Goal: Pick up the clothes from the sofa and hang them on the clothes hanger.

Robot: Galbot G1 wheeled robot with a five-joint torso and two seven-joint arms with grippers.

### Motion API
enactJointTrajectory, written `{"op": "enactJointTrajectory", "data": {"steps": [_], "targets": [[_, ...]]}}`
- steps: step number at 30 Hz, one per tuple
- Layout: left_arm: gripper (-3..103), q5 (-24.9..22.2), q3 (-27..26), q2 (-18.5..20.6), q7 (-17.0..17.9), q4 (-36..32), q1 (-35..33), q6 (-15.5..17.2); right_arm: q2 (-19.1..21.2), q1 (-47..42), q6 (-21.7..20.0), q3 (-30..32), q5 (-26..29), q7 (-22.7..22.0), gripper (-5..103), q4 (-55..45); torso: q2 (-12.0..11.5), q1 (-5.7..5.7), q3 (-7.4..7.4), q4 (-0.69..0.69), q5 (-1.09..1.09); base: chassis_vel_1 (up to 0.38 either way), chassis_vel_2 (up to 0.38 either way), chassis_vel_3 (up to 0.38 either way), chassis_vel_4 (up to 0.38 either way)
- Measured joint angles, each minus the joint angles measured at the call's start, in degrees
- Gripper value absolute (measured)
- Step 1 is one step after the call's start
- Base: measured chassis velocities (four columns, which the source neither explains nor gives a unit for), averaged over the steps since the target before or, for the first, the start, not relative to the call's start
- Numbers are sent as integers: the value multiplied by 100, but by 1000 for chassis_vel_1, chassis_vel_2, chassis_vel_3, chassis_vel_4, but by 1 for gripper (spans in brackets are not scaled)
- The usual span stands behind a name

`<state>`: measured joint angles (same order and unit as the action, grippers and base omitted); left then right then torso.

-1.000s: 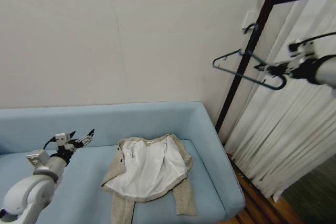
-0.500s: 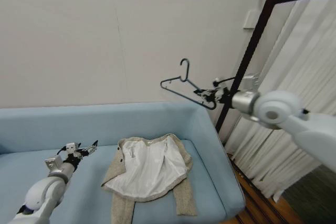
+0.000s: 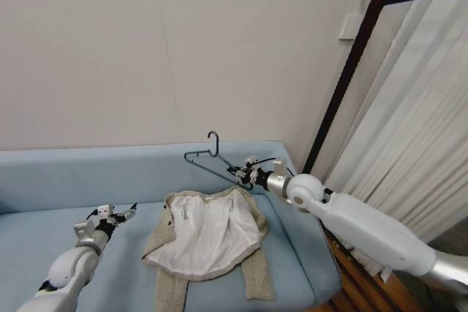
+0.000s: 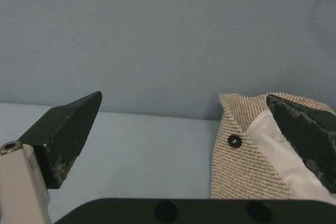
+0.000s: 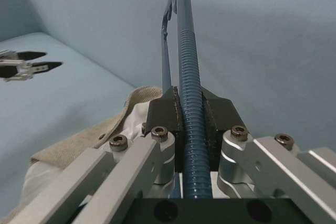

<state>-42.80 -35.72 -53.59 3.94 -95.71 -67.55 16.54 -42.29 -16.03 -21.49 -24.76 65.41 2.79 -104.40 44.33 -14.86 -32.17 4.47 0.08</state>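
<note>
A beige tweed jacket (image 3: 208, 239) lies open on the light blue sofa (image 3: 73, 173), white lining up. Just above its collar, my right gripper (image 3: 245, 174) is shut on the ridged bar of a dark blue hanger (image 3: 212, 160), whose hook points up. In the right wrist view the hanger (image 5: 184, 35) runs straight out from the closed right gripper (image 5: 191, 114), with the jacket (image 5: 100, 142) below. My left gripper (image 3: 121, 213) hovers open low over the seat, left of the jacket. In the left wrist view the left gripper (image 4: 184, 129) faces the jacket's buttoned edge (image 4: 241, 156).
A dark clothes rack pole (image 3: 344, 85) rises at the sofa's right end, with white curtains (image 3: 409, 151) beside it. The sofa seat left of the jacket is bare. A wood floor strip (image 3: 351, 283) shows past the sofa's right arm.
My right arm has carried the hanger from beside the rack down and left to just above the jacket's collar. The left gripper sank well down toward the seat.
</note>
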Motion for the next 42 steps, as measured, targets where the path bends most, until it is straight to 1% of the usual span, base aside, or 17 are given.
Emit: {"op": "enactJointTrajectory", "data": {"steps": [4, 5, 8, 9, 10, 14, 15, 19, 20, 25, 26, 30, 31, 34, 37, 38, 42], "targets": [[100, -2, 774, -13, 85, 497, 807, 16, -311, -489, 171, 119, -244, 308, 9, 379, 0, 0, -1, -1, 1, 0, 0, 0, 0], [100, -2, 774, -13, 85, 497, 807, 16, -311, -489, 171, 119, -244, 308, 9, 379, 0, 0, -1, -1, 1, 0, 0, 0, 0], [100, -74, 1243, -83, 171, 835, 1355, 113, -387, -1025, 193, 350, -497, 678, 9, 444, 0, -1, -1, 0, 1, 0, 0, 0, 0], [100, -74, 1243, -83, 171, 835, 1355, 113, -387, -1025, 193, 350, -497, 678, 9, 444, 0, -1, -1, 0, 1, 0, 0, 0, 0], [100, -104, 1353, -127, 234, 945, 1506, 157, -374, -1169, 193, 420, -545, 731, 9, 406, 0, -1, -1, 1, 2, 0, 0, 0, 0], [100, -260, 1713, -323, 591, 1436, 2017, 300, -251, -1524, 194, 688, -632, 863, 9, 157, 0, 0, 0, 0, 0, 0, 0, 0, 0], [100, -260, 1713, -323, 591, 1436, 2017, 300, -251, -1524, 194, 688, -632, 863, 9, 157, 0, 0, 0, 0, 0, 0, 0, 0, 0], [100, -480, 2004, -548, 688, 2081, 2540, 365, -191, -1671, 193, 923, -637, 729, 9, -55, 1, 0, 0, -1, 1, 0, 0, 0, 0], [100, -480, 2004, -548, 688, 2081, 2540, 365, -191, -1671, 193, 923, -637, 729, 9, -55, 1, 0, 0, -1, 1, 0, 0, 0, 0], [100, -678, 2261, -868, 565, 2794, 2989, 385, -136, -1706, 159, 1111, -592, 615, 9, -136, 0, 0, 0, -1, 1, 0, 0, 0, 0], [100, -678, 2261, -868, 565, 2794, 2989, 385, -136, -1706, 159, 1111, -592, 615, 9, -136, 0, 0, 0, -1, 1, 0, 0, 0, 0], [100, -689, 2328, -1204, 556, 3280, 3217, 384, -45, -1700, 131, 1195, -519, 585, 9, -159, 1, -1, 0, 0, 1, 0, 0, 0, 0], [100, -689, 2328, -1204, 556, 3280, 3217, 384, -45, -1700, 131, 1195, -519, 585, 9, -159, 1, -1, 0, 0, 1, 0, 0, 0, 0], [100, -603, 2318, -1357, 559, 3622, 3359, 331, 55, -1700, 114, 1265, -448, 589, 9, -171, 0, 0, 0, 0, 1, 0, 0, 0, 0], [100, -529, 2218, -1441, 555, 3896, 3487, 280, 155, -1729, 92, 1343, -397, 629, 9, -177, 0, -1, 0, -1, 0, 0, 0, 0, 0], [100, -529, 2218, -1441, 555, 3896, 3487, 280, 155, -1729, 92, 1343, -397, 629, 9, -177, 0, -1, 0, -1, 0, 0, 0, 0, 0], [100, -490, 2192, -1480, 396, 4174, 3631, 270, 249, -1798, 63, 1405, -378, 723, 9, -158, 1, 0, 0, -1, 1, 0, 0, 0, 0]]}}
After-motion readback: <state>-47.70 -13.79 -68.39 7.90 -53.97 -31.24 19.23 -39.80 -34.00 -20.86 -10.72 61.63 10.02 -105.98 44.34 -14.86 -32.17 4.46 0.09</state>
